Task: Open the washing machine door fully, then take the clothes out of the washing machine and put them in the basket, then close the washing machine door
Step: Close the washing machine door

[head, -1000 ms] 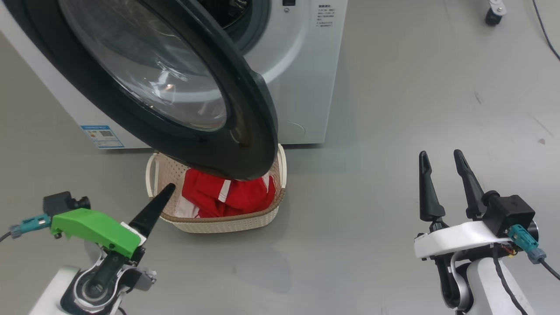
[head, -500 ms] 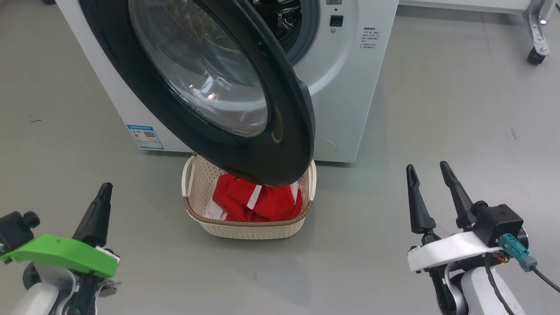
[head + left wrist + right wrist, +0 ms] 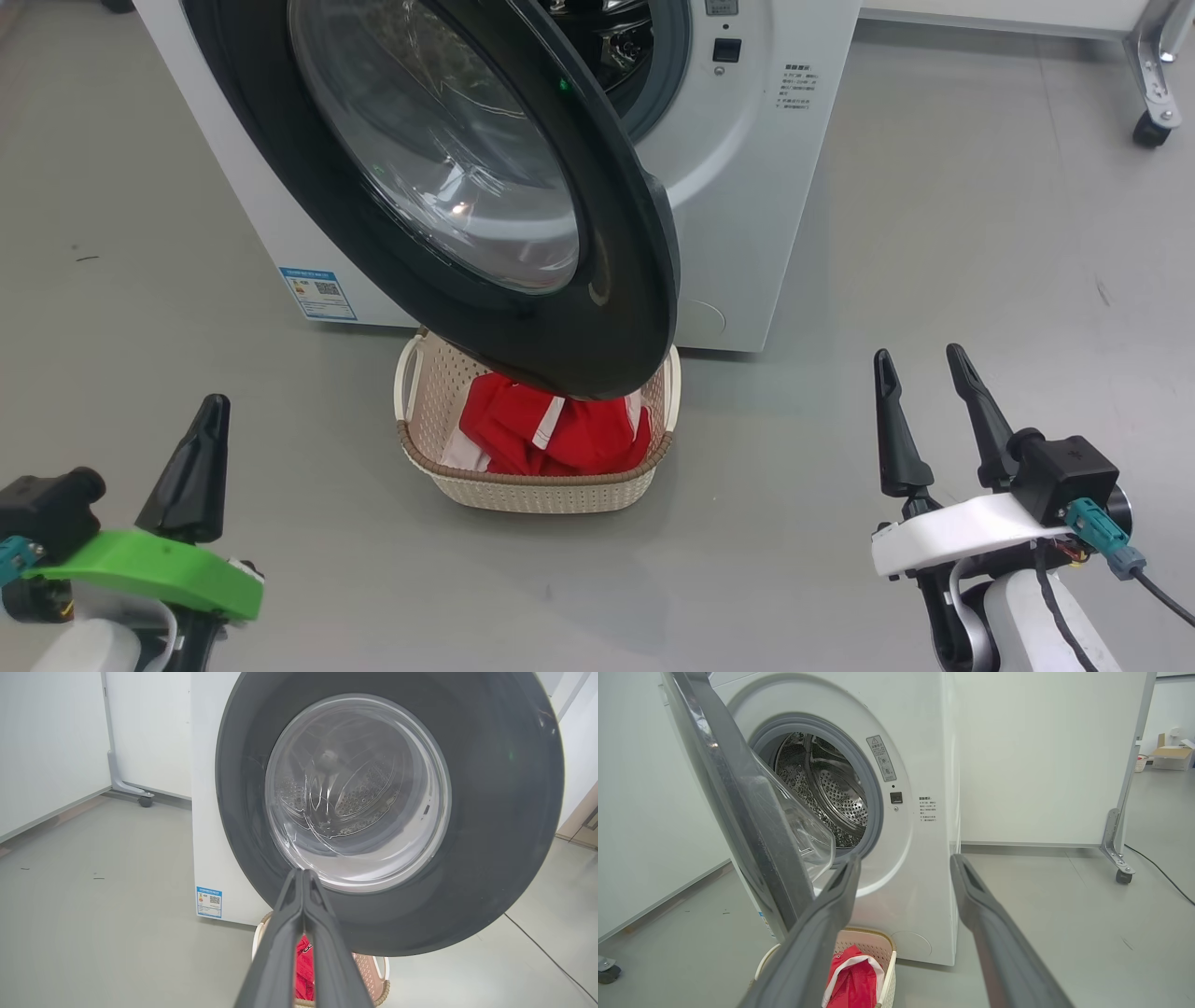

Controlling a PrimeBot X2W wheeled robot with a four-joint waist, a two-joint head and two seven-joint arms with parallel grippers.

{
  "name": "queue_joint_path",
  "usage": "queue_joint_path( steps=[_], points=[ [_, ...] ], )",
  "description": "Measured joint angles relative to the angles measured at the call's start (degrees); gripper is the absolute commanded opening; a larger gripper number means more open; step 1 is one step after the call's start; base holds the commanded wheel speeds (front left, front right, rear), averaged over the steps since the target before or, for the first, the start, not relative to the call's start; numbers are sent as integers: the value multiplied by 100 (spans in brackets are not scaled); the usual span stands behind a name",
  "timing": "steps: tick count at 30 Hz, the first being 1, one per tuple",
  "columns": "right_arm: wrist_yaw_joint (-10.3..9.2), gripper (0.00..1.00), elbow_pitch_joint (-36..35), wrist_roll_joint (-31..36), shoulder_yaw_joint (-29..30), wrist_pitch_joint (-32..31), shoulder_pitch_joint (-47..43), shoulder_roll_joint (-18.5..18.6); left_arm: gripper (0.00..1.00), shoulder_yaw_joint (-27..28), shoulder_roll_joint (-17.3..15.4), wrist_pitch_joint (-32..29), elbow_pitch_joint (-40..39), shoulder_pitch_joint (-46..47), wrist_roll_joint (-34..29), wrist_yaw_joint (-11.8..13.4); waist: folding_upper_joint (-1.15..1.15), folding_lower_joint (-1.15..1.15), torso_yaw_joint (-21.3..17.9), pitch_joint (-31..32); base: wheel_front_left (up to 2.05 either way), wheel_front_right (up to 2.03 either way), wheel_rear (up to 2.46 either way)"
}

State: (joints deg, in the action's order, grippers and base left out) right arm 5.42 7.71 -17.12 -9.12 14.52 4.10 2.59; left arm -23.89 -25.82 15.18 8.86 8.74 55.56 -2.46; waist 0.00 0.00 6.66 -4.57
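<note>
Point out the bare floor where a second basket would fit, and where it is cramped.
Bare grey floor lies between the cream perforated plastic basket and the open right gripper, and again left of the basket, before the white washing machine's blue label sticker. Crowded: the basket, holding red fabric clothes, sits directly under the open black-rimmed round glass door.

A: The light is bright and even, and it comes from above. Small glints sit on the clear glass of the large round black-rimmed door (image 3: 448, 187).

B: Yes. A soft shadow lies on the smooth grey floor (image 3: 597, 588), at lower centre. In the right wrist view the long dark fingers (image 3: 812, 942) look blurred at the bottom.
</note>
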Motion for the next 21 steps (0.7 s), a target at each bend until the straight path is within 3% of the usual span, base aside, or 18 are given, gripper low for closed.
queue_joint_path(
  steps=[8, 14, 15, 16, 17, 21],
  points=[
    [1, 100, -1, -1, -21, 0, -12, -1, 0, 616, 268, -47, -253, -27, -1034, 227, 0, 0, 14, 17, 0, 0, 0],
    [3, 100, -1, -3, -45, 0, -18, 0, 0, 676, 403, -47, -318, -279, -1527, 325, 0, 0, 12, 19, 0, 0, 0],
    [3, 100, -1, -3, -48, 0, -18, -1, 20, 687, 431, -47, -320, -329, -1602, 346, 0, 0, 10, 18, 0, 0, 0],
    [3, 100, -1, -3, -49, 0, -19, -1, 51, 710, 470, -47, -330, -371, -1678, 372, 0, 0, 9, 17, 0, 0, 0],
    [3, 100, -1, -4, -51, 0, -19, -1, 100, 726, 504, -47, -342, -400, -1769, 376, 0, 0, 8, 16, 0, 0, 0],
    [3, 100, -1, -4, -53, 0, -21, 0, 100, 742, 610, -47, -369, -489, -1990, 376, 0, 0, 4, 8, 0, 0, 0]
  ],
)
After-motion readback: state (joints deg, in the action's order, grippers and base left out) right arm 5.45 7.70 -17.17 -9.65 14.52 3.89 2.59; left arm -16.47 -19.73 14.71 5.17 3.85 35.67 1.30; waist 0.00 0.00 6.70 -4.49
